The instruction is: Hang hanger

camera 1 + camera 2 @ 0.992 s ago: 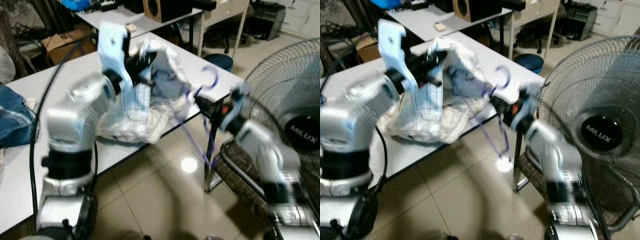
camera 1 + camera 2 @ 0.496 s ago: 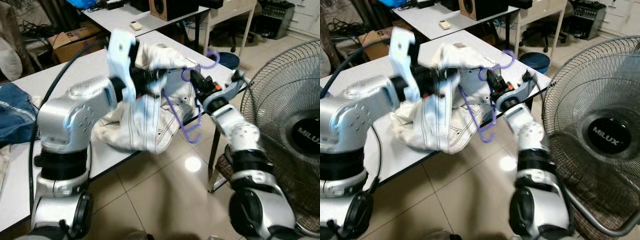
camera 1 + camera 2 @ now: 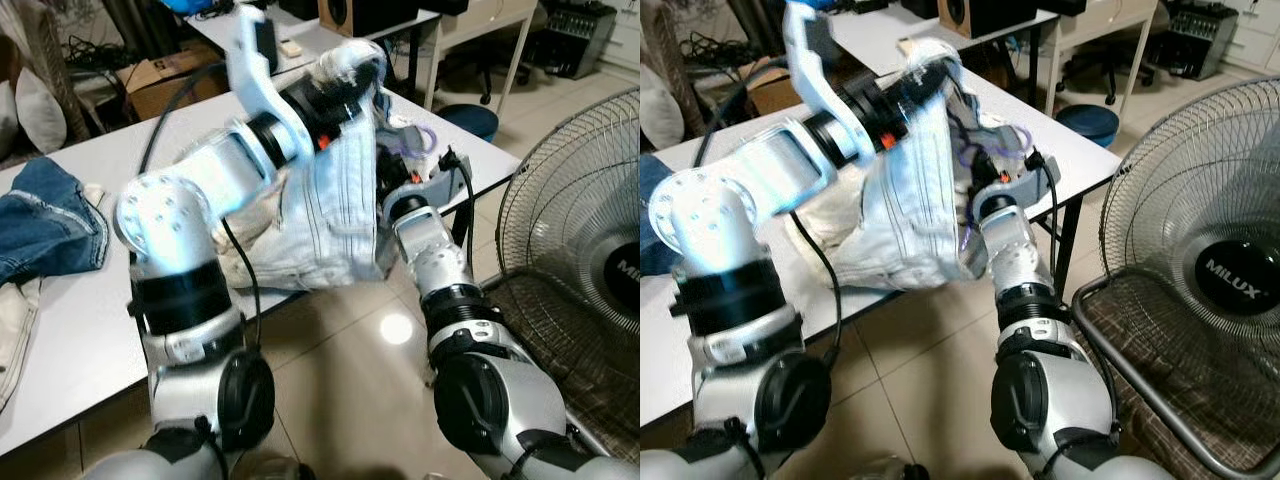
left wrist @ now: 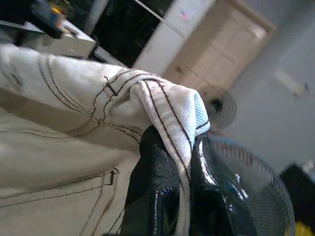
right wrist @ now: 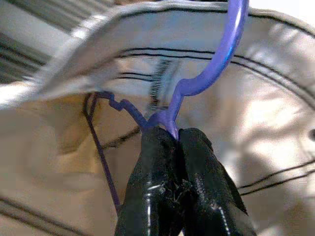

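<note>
Now left tool (image 4: 179,162) pinches trousers (image 3: 330,210) edge; right tool (image 5: 174,135) pinches hanger (image 5: 216,64).

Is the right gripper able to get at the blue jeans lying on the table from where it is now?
Probably not. The right gripper is shut on the purple hanger inside the white garment, and the blue jeans lie far off on the table, beyond the left arm.

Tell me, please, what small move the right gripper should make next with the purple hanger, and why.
Probably ease the purple hanger further into the white garment. The right gripper is shut on its neck just inside the opening, while the left gripper pinches the fabric edge and lifts it above the table.
</note>
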Available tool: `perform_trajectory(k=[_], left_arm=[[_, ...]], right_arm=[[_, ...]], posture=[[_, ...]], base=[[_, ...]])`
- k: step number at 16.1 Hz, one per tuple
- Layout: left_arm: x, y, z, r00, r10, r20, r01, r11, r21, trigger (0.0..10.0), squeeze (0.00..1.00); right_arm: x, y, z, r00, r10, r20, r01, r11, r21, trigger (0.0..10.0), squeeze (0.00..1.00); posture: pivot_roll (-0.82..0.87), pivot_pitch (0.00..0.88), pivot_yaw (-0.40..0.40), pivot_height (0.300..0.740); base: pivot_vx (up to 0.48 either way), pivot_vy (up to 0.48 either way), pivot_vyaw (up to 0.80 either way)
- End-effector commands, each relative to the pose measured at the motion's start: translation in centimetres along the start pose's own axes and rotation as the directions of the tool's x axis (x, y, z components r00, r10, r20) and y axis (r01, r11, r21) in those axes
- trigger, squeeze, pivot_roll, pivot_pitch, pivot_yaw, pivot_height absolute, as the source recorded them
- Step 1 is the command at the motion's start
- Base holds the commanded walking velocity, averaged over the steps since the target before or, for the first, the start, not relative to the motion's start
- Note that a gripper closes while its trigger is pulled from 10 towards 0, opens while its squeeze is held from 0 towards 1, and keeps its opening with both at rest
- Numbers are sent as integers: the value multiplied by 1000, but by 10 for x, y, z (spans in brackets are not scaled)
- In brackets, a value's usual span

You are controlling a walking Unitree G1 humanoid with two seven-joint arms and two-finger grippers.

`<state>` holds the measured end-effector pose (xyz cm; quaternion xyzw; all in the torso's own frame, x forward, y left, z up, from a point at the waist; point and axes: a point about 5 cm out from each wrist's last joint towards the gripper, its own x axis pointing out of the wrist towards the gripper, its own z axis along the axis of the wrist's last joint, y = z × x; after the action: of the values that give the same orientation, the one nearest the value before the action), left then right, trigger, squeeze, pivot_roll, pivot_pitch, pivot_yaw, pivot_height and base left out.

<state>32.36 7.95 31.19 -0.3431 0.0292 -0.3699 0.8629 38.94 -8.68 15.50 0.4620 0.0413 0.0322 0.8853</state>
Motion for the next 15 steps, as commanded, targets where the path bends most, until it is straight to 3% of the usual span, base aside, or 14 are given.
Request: perform_trajectory(k=[1, 2, 3, 4, 6, 9, 11, 13, 14, 15], left_arm=[[12, -23, 4, 996, -78, 38, 79, 997, -26, 0, 0], [12, -20, 8, 998, -45, 52, 46, 999, -12, 0, 0], [11, -9, 18, 995, 46, 92, -49, 998, 28, 0, 0], [8, 10, 40, 966, 173, 194, -187, 981, 59, 0, 0], [3, 22, 63, 928, 241, 283, -275, 957, 87, 0, 0], [-7, 40, 97, 855, 328, 402, -409, 902, 134, 0, 0], [-14, 56, 112, 815, 367, 448, -488, 852, 191, 0, 0], [-22, 82, 118, 772, 432, 467, -589, 763, 268, 0, 0], [-26, 104, 111, 757, 481, 443, -642, 673, 367, 0, 0], [-27, 111, 108, 753, 497, 431, -653, 648, 393, 0, 0]], right_arm=[[-2, 7, -14, 1000, -28, -8, 28, 997, -77, 10000, 0], [-2, 6, -15, 999, -41, 0, 41, 993, -112, 10000, 0], [-6, 2, -17, 998, -62, 9, 63, 974, -218, 10000, 0], [-12, -9, -22, 992, -126, 9, 122, 939, -321, 10000, 0], [-19, -24, -27, 981, -194, -1, 181, 915, -360, 10000, 0], [-30, -33, -28, 979, -203, -30, 180, 922, -343, 10000, 0], [-38, -41, -21, 974, -221, -46, 194, 923, -331, 10000, 0], [-51, -39, -17, 975, -178, -135, 121, 928, -351, 10000, 0], [-62, -24, -16, 969, -91, -229, 3, 934, -357, 10000, 0], [-65, -20, -15, 967, -71, -243, -21, 934, -357, 10000, 0]], posture=[[-6, 0, 187, 740], [-7, 0, 189, 740], [-14, 0, 194, 740], [-24, 0, 199, 740], [-30, 0, 200, 740], [-39, 0, 204, 740], [-45, 0, 201, 740], [-52, 0, 197, 740], [-59, 0, 193, 740], [-59, 0, 193, 740]], base=[[0, 0, 0], [0, 0, 0], [0, 0, 0], [0, 0, 0], [0, 0, 0], [0, 0, 0], [0, 0, 0], [0, 0, 0], [0, 0, 0], [0, 0, 0]])
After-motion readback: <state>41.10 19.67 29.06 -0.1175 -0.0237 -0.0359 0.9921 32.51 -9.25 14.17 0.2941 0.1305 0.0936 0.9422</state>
